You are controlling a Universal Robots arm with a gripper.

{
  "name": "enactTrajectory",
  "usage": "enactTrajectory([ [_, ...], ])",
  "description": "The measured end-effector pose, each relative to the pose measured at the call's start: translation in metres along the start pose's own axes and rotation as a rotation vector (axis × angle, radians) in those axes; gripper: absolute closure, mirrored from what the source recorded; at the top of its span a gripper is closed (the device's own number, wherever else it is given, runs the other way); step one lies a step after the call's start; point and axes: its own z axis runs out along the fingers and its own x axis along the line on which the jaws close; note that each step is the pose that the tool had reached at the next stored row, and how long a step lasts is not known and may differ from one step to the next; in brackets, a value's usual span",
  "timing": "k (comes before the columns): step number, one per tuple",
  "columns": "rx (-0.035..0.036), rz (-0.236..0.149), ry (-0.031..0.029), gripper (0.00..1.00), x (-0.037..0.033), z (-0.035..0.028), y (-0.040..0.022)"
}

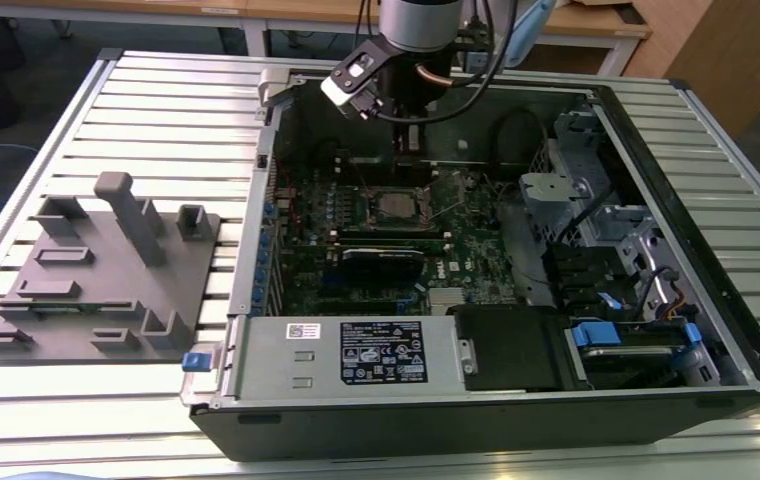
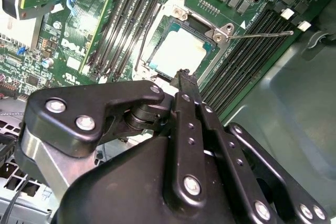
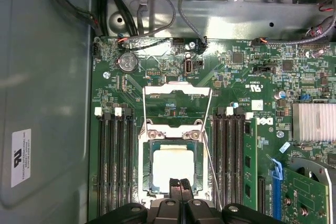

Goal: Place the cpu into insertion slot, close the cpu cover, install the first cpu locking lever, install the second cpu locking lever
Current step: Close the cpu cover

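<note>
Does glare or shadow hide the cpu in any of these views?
Second wrist view: glare washes the cpu near-white. First wrist view: the cpu is pale but its edges read, the tool overlapping one edge. Exterior view: the computer case interior is dim, the cpu darker there.

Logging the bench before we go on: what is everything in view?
table: one, silver slats.
case: one, black, on the table.
fixture block: one, grey, exterior view's left.
motherboard: one, green, inside the case.
power supply: one, grey, case's near end in the exterior view.
insertion slot: one, silvery rim, on the motherboard.
memory slots: two banks, black, flanking the insertion slot.
cpu: one, silver-tan, seated in the insertion slot.
cpu cover: one, silvery, open, off the cpu.
locking levers: two, thin silver wire, standing free beside the insertion slot.
end effector: one, black, shut, empty, above the insertion slot's edge.
arm: one, grey, above the case.
</note>
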Motion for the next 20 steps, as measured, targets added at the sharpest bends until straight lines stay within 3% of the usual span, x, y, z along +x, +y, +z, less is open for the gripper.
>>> enactTrajectory([
  [14, 0.0000, 0.000, 0.0001, 0.89, 0.0001, 0.0004, 0.0043],
  [20, 0.0000, 0.000, 0.0003, 0.89, 0.0001, 0.0017, 0.0102],
])
